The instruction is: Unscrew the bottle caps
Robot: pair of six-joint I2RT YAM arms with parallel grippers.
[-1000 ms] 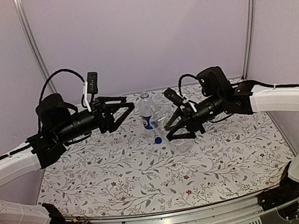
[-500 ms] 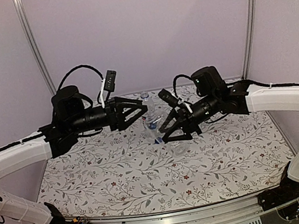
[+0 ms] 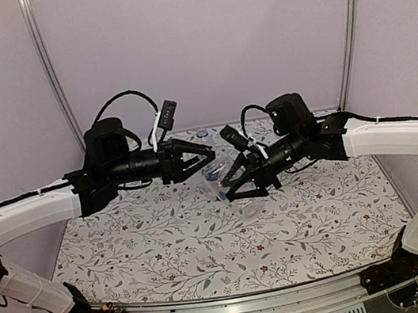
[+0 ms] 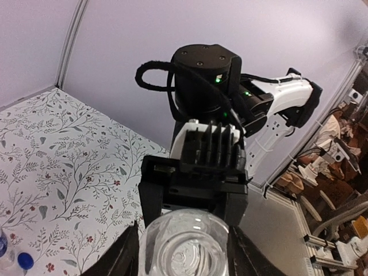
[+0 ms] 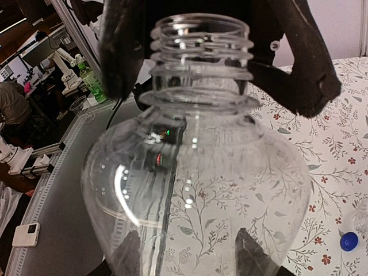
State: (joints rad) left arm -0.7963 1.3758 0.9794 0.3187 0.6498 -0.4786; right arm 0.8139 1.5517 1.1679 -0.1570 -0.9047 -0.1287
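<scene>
My right gripper (image 3: pixel 228 187) is shut on the body of the shorter, see-through bottle (image 3: pixel 248 205), held off the table and tilted toward the left arm. In the right wrist view the bottle (image 5: pixel 201 172) fills the frame between my right gripper's jaws (image 5: pixel 190 259); its threaded neck is bare. My left gripper (image 3: pixel 208 160) stands open with the neck between its fingers (image 5: pixel 123 52), a gap showing on one side. The left wrist view looks straight into the bottle's mouth (image 4: pixel 184 230). A blue cap (image 5: pixel 349 241) lies loose on the table. The taller bottle (image 3: pixel 202 135) stands behind the grippers.
A floral cloth (image 3: pixel 152 246) covers the table. Metal posts (image 3: pixel 51 78) and lilac walls close in the back and sides. The right arm's black wrist (image 4: pixel 207 75) faces the left camera. The blue cap (image 4: pixel 24 260) lies near the middle of the table.
The left arm has swung right to the bottle and its jaws have narrowed around the neck. The right gripper has raised the clear bottle slightly and shifted it toward the left.
</scene>
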